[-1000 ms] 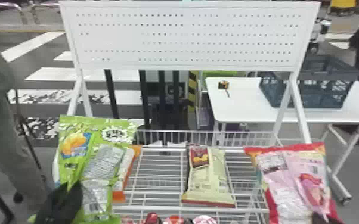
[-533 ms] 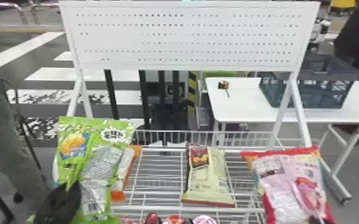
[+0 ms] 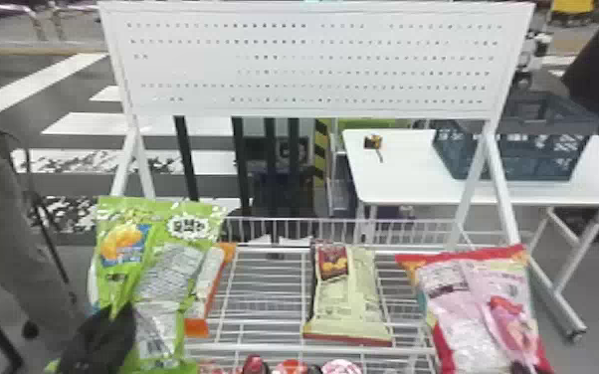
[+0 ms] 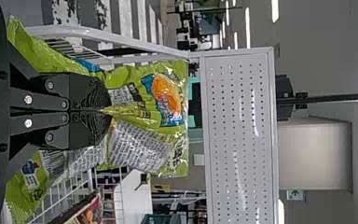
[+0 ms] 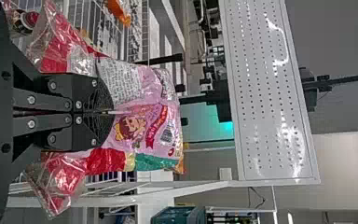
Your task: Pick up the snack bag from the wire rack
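Observation:
My left gripper (image 3: 99,338) is at the lower left of the head view, on the green snack bag (image 3: 164,278). In the left wrist view the fingers of the left gripper (image 4: 106,111) are shut on a pinched fold of the green bag (image 4: 140,144). At the lower right, my right gripper (image 3: 520,367) is mostly out of view below the pink and red snack bag (image 3: 477,308). The right wrist view has the right gripper (image 5: 108,112) closed on the middle of the pink bag (image 5: 144,107). A cream snack bag (image 3: 348,298) lies on the wire rack (image 3: 258,348) between them.
An orange-edged package (image 3: 209,283) lies beside the green bag. Red-topped items (image 3: 291,367) sit at the rack's front. Behind stand a white pegboard (image 3: 313,64) on slanted posts and a white table (image 3: 403,184) with a dark crate (image 3: 522,154).
The pink bag has shifted slightly left in the head view along with my right gripper, and its top has changed shape. The left gripper and green bag have hardly moved.

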`<state>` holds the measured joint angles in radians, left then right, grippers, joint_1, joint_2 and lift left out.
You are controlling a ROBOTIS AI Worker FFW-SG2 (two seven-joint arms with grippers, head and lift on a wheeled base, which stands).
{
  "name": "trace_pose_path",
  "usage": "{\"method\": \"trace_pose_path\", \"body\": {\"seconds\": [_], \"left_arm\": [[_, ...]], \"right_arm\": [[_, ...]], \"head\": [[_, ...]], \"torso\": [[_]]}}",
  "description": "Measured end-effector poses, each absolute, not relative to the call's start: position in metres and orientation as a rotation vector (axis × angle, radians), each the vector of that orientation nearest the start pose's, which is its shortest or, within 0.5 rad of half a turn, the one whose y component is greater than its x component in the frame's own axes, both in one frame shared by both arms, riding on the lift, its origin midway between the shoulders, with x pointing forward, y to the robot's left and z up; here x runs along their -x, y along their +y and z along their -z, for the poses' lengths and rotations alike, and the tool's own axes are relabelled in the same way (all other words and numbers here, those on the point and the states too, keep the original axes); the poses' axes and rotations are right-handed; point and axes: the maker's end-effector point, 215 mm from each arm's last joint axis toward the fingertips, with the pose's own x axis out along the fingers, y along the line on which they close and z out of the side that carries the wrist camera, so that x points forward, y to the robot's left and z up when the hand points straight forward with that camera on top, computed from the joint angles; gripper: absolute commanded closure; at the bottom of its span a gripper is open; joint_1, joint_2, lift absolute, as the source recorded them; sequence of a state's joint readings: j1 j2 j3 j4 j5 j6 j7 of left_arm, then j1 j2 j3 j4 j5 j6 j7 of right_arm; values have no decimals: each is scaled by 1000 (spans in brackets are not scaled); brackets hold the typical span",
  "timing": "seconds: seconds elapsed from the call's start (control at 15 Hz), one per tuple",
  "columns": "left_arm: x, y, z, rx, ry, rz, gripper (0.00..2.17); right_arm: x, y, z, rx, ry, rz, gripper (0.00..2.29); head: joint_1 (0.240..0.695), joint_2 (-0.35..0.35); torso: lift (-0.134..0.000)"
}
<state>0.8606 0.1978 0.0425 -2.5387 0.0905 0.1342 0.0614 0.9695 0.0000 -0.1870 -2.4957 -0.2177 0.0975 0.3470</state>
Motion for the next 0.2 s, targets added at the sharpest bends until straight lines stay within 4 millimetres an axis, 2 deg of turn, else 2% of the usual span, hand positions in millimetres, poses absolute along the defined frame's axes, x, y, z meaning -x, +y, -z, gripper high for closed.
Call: {"method": "trace_pose_path", "body": {"seconds": [0.2], "left_arm": [[-360,233,247,-72,27,69,1754]], "right_arm": [[-319,-228,286,-93,116,-237,2253]], "head": [[499,0]], "torso": [[0]]}}
